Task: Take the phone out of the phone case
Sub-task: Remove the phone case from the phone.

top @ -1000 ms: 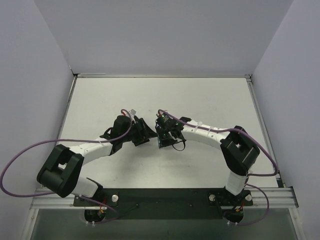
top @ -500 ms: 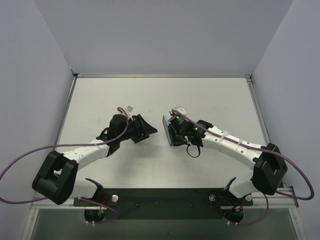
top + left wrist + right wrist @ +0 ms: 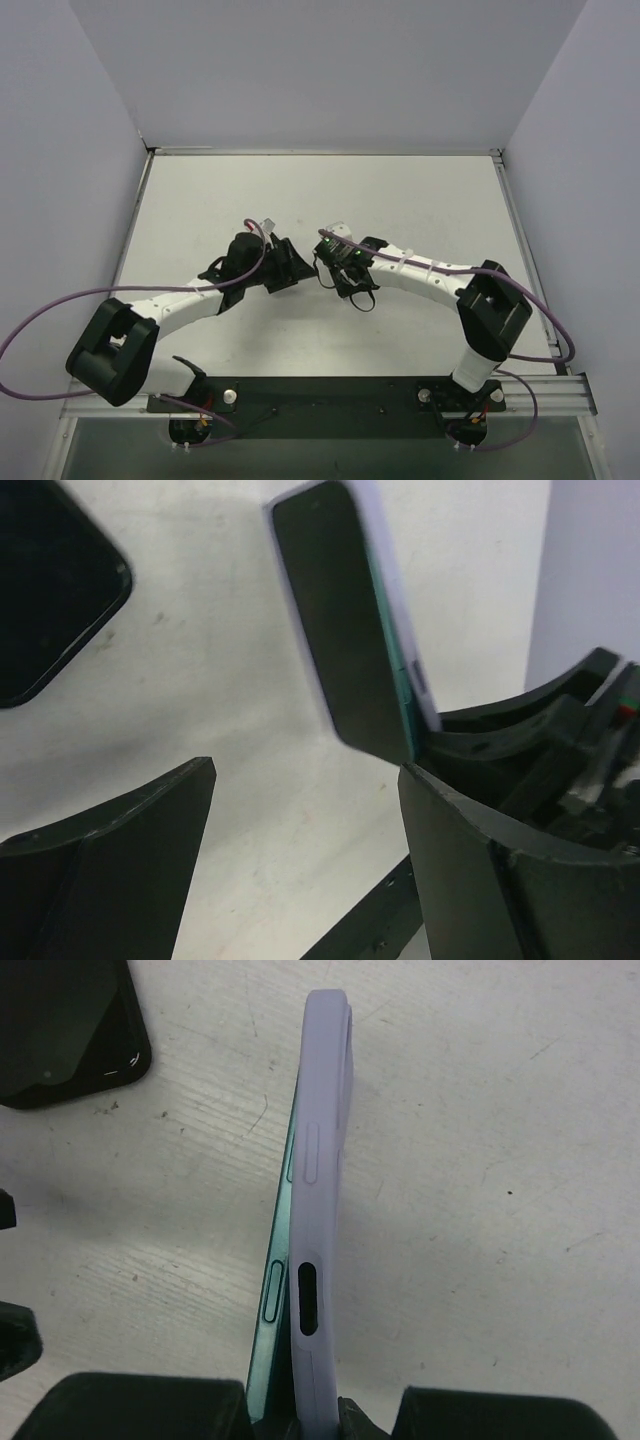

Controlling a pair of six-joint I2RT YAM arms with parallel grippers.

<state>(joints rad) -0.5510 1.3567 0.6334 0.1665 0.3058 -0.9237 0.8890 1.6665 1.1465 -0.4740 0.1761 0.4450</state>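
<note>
A phone with a teal edge (image 3: 272,1300) and a dark screen (image 3: 335,650) sits in a lilac case (image 3: 322,1190). Phone and case stand on edge above the table. The teal edge stands slightly apart from the case along one side. My right gripper (image 3: 300,1425) is shut on the lower end of phone and case; it shows in the top view (image 3: 335,262). My left gripper (image 3: 308,770) is open and empty, just below and beside the phone's screen side, with its right finger (image 3: 480,870) close to the phone. In the top view the left gripper (image 3: 287,265) faces the right one.
A flat black object with rounded corners (image 3: 65,1030) lies on the white table (image 3: 420,200) beside the phone; it also shows in the left wrist view (image 3: 45,590). Grey walls enclose the table on three sides. The arm bases and cables run along the near edge.
The right arm swung out to the right with the phone half a second ago and has come back left, close to the left gripper. The left gripper shifted slightly.
</note>
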